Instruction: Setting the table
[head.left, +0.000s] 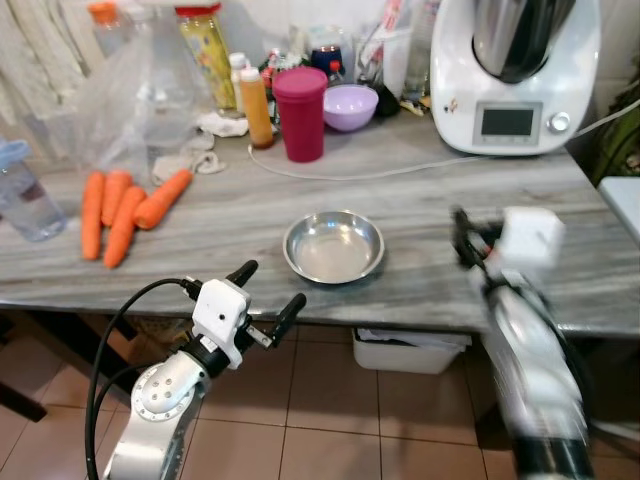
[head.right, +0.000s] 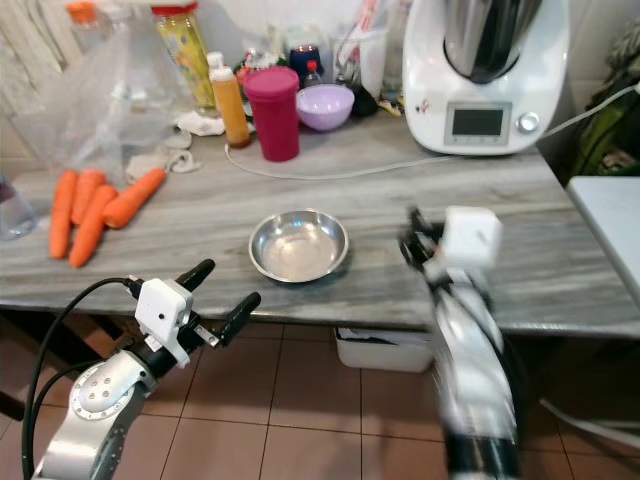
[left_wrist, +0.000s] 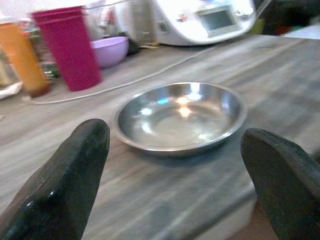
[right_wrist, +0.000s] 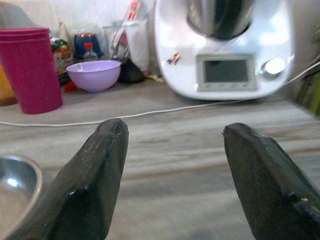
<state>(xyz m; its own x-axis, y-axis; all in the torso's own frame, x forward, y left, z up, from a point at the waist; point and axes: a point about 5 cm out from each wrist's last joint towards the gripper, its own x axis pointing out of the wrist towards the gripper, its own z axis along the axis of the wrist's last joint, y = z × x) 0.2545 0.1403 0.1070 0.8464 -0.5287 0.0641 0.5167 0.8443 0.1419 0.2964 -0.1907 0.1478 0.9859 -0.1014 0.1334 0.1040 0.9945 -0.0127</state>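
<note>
1. A round steel bowl (head.left: 333, 246), shallow and shiny, sits at the centre of the frame on the grey wood-grain surface (head.left: 420, 190), near its front edge.
2. Behind the bowl stand a tall magenta cup (head.left: 300, 112), a lilac plastic bowl (head.left: 350, 106) and an orange-filled bottle (head.left: 257, 105); a thin white cable (head.left: 340, 176) snakes across the surface between them and the steel bowl.
3. A white kitchen machine (head.left: 515, 75) with a grey display fills the upper right; no writing on it can be read.
4. Four carrots (head.left: 125, 208) lie at the left, beside crumpled clear plastic (head.left: 140, 95).
5. The left end effector (head.left: 268, 292) hangs at lower left, just off the surface's front edge, fingers spread wide, facing the steel bowl.
6. The right end effector (right_wrist: 172, 175), blurred at the right of the frame, is over the surface with fingers spread, empty.
</note>
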